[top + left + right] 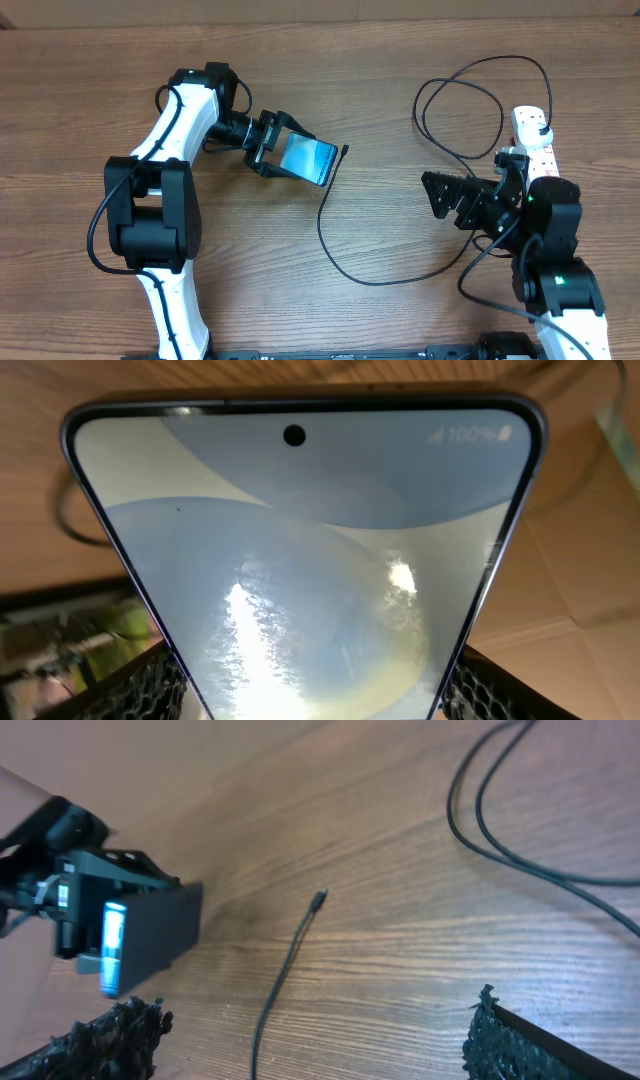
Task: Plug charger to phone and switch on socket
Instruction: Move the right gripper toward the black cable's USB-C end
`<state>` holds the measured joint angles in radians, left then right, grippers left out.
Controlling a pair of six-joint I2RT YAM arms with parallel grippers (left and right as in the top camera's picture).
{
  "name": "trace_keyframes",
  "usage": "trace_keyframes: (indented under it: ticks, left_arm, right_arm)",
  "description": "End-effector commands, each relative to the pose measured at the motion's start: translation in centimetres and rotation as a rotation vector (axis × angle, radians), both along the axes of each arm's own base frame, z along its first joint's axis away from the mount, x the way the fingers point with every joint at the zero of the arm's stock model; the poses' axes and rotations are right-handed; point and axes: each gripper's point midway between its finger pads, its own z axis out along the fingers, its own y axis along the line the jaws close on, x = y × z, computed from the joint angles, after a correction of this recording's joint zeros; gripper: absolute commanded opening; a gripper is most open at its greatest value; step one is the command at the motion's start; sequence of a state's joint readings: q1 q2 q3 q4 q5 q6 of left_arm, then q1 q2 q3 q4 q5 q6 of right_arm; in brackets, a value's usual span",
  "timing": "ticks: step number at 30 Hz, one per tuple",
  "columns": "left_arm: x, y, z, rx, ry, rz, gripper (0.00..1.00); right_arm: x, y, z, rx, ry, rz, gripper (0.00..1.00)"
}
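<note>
Black cable is the thing to follow: the charger (335,250) loops from the socket (535,140), at 2 o'clock on the wooden table (320,320), down across the middle. Its connector tip (345,150) lies on the wood just beside the phone, at the phone's 3 o'clock.

The phone (310,158) is raised off the table at about 10 o'clock from centre, pinched across its sides by the left gripper (280,150). In the left wrist view the lit screen fills the frame, with a finger (140,685) at each lower corner. It is held tilted, probably to steady it while the other arm brings the connector in. The camera-hole end points away from the wrist, so I judge the port end sits nearer the palm.

The right gripper (435,195) hovers at 3 o'clock, fingers spread around nothing, facing the loose tip. The plug looks seated at the strip's far end, though it is too small to be sure. Neither the plugging-in nor the switching looks done.
</note>
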<state>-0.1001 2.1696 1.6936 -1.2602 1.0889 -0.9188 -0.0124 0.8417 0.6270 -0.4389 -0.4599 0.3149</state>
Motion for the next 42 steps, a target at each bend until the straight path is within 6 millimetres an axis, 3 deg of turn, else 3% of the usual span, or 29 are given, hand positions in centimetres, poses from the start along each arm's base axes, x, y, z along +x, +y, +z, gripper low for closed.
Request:
trace_keyframes:
  ticks: [1, 6, 21, 42]
  left_arm:
    - [1.0, -1.4, 4.3, -0.223, 0.015, 0.045, 0.47]
    - [1.2, -1.6, 5.4, -0.291, 0.029, 0.059, 0.47]
    - [2.2, 0.9, 5.5, -0.290, 0.063, 0.133, 0.47]
    - [2.2, 0.9, 5.4, -0.284, 0.060, 0.132, 0.47]
  right_arm:
    - [0.4, 0.3, 0.7, 0.031, 0.003, 0.026, 1.00]
    - [0.5, 0.4, 0.2, 0.037, 0.025, 0.031, 1.00]
    - [0.2, 0.8, 0.1, 0.052, 0.036, 0.052, 1.00]
    - [-0.2, 0.8, -0.4, 0.054, 0.067, 0.051, 1.00]
